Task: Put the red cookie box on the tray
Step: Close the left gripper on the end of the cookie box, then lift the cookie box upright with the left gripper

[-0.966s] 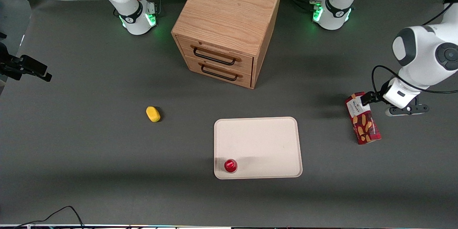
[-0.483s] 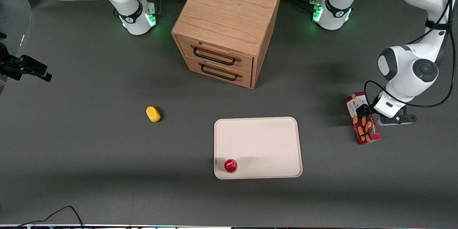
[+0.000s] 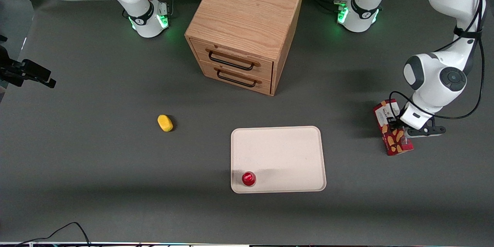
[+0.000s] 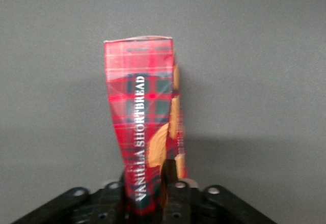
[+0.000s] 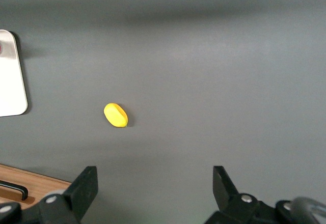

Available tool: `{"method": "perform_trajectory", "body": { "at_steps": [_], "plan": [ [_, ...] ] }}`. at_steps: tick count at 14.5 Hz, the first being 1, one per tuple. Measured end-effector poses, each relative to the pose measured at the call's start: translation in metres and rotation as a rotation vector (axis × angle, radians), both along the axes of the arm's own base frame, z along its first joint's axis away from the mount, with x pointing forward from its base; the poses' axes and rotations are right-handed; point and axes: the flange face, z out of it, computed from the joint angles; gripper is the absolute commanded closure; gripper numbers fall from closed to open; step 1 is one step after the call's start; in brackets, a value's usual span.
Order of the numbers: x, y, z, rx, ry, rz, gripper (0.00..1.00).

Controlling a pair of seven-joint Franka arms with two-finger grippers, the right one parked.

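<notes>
Dark-grey table (image 3: 96, 162) carries everything. Going across the front view: yellow lump (image 3: 165, 122) lies well apart from the jaws, toward the parked arm's end; its make is hard to tell. Wooden drawer cabinet (image 3: 244, 27) is farther from the camera than the tray (image 3: 285, 150); both drawers shut. Tray is cream-white, flat, low rim, well short of the jaws; small red cap (image 3: 248, 178) sits on it at the near corner, the rest of its surface bare. Bare table lies between the tray's edge and the red cookie box (image 3: 390, 139).

The box lies on the table toward the working arm's end, not on the tray, with its white label end pointing away from the camera. The gripper (image 3: 394, 123) is down at the box's middle; front view hides the jaws under the wrist body and cable. Left wrist view shows more: the red cookie box (image 4: 145, 127), plaid with "VANILLA SHORTBREAD" lettering, runs straight out from between the jaws, which are closed on its sides, one finger (image 4: 169, 175) pressed against the cookie-picture face. The box end nearest the jaws is cut off.

Right wrist view shows the yellow lump (image 5: 116, 115), a tray corner (image 5: 12, 81) and a corner of the cabinet with a drawer handle.
</notes>
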Motion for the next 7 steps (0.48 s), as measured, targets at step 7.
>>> {"method": "perform_trajectory", "body": {
  "at_steps": [7],
  "plan": [
    [0.005, -0.009, 0.127, -0.057, 0.153, -0.009, 1.00]
  ]
}}
